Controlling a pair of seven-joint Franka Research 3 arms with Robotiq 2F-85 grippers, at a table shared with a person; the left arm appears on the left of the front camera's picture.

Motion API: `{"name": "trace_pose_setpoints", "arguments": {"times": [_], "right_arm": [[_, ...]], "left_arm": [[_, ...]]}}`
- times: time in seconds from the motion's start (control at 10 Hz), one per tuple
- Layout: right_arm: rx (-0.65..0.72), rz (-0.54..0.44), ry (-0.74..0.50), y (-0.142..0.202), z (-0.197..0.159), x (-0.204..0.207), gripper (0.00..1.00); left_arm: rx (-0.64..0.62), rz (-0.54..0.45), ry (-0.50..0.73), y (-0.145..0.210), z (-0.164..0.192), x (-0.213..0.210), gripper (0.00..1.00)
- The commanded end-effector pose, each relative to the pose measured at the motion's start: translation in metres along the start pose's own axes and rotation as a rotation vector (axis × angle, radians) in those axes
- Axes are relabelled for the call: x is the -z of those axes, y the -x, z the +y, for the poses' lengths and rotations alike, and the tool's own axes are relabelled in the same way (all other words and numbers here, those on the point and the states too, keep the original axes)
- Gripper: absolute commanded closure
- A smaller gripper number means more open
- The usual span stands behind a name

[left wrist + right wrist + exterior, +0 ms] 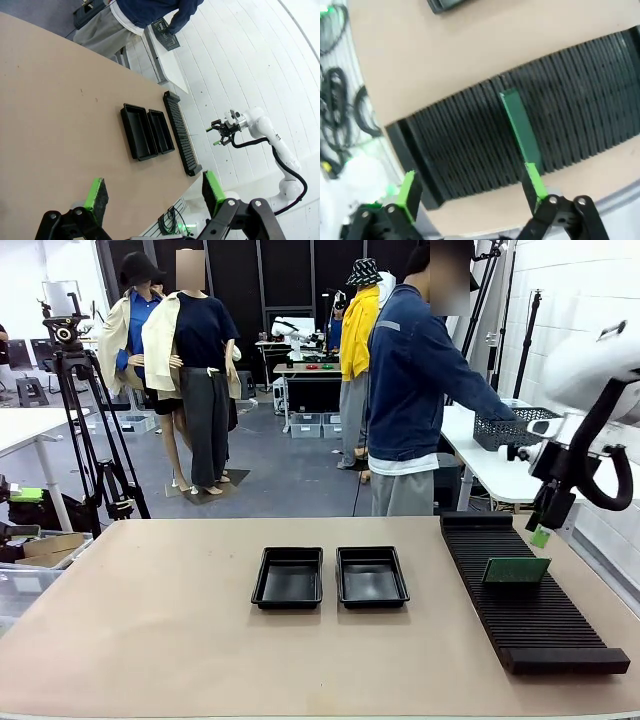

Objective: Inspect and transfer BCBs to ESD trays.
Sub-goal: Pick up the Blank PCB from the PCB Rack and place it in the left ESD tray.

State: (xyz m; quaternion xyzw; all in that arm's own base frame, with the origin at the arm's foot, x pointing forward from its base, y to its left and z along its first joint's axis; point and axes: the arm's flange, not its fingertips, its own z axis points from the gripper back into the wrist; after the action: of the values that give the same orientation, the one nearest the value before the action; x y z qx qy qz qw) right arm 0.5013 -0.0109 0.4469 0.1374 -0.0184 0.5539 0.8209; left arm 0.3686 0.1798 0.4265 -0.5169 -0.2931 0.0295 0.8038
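Right gripper (470, 172) spread wide, BCB (520, 127) upright in slotted rack (580, 90) below it

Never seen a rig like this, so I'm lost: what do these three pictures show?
Two white robot arms share a table with a person. The wide picture looks across it from the robot's side; the other two come from cameras on each wrist. On the table: two empty black trays and a ribbed black rack with one green circuit board standing in it. The left end effector and the right end effector, near the rack, are open, holding nothing.
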Motion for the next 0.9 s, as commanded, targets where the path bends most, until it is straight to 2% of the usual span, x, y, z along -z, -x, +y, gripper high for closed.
{"name": "trace_pose_setpoints", "arguments": {"times": [0.0,0.3,0.5,0.8], "right_arm": [[-0.135,0.086,0.127,-0.003,0.005,0.019,0.0],[-0.278,0.181,0.163,-0.003,0.011,0.04,0.0],[-0.387,0.194,0.231,0.002,0.018,0.048,0.0],[-0.429,0.162,0.252,-0.001,0.017,0.048,0.0]], "left_arm": [[-0.004,-0.011,0.017,0.0,-0.002,-0.002,0.0],[-0.004,-0.011,0.017,0.0,-0.002,-0.002,0.0],[-0.004,-0.011,0.017,0.0,-0.002,-0.002,0.0],[-0.004,-0.011,0.017,0.0,-0.002,-0.002,0.0]]}}
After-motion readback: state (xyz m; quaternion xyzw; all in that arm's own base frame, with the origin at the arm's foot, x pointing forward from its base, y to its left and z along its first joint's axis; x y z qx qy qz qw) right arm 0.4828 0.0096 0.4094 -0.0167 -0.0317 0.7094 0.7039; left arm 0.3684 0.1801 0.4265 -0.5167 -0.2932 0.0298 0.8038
